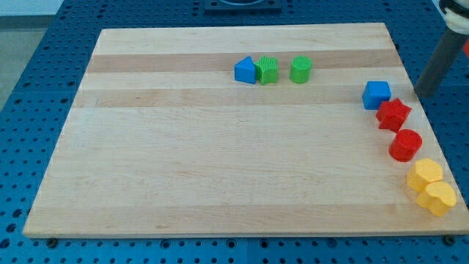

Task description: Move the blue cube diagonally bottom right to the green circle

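The blue cube point(377, 94) sits near the board's right edge, touching a red star-shaped block point(393, 114) at its lower right. The green circle point(300, 70), a short cylinder, stands near the top middle, well to the left of the cube and a little higher in the view. My rod comes down from the view's top right. My tip point(423, 94) shows just past the board's right edge, to the right of the blue cube and apart from it.
A blue house-shaped block point(245, 70) and a second green block point(268, 70) touch each other left of the green circle. A red cylinder point(405, 144) and two yellow blocks point(425, 175) point(440, 198) line the right edge. The wooden board point(183, 161) lies on a blue pegboard.
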Motion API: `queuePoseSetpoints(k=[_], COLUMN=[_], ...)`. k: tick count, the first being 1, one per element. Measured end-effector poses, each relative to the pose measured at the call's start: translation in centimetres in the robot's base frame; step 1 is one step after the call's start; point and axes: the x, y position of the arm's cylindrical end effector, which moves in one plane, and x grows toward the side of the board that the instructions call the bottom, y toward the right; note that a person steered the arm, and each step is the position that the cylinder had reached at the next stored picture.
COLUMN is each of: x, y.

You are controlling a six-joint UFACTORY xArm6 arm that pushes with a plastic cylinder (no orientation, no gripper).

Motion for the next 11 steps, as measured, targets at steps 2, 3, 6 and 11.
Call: queuePoseSetpoints(k=[2,3,6,11], x=[1.2,1.2,1.2,0.7], y=[-0.8,-2.5,-8.2,-15.1])
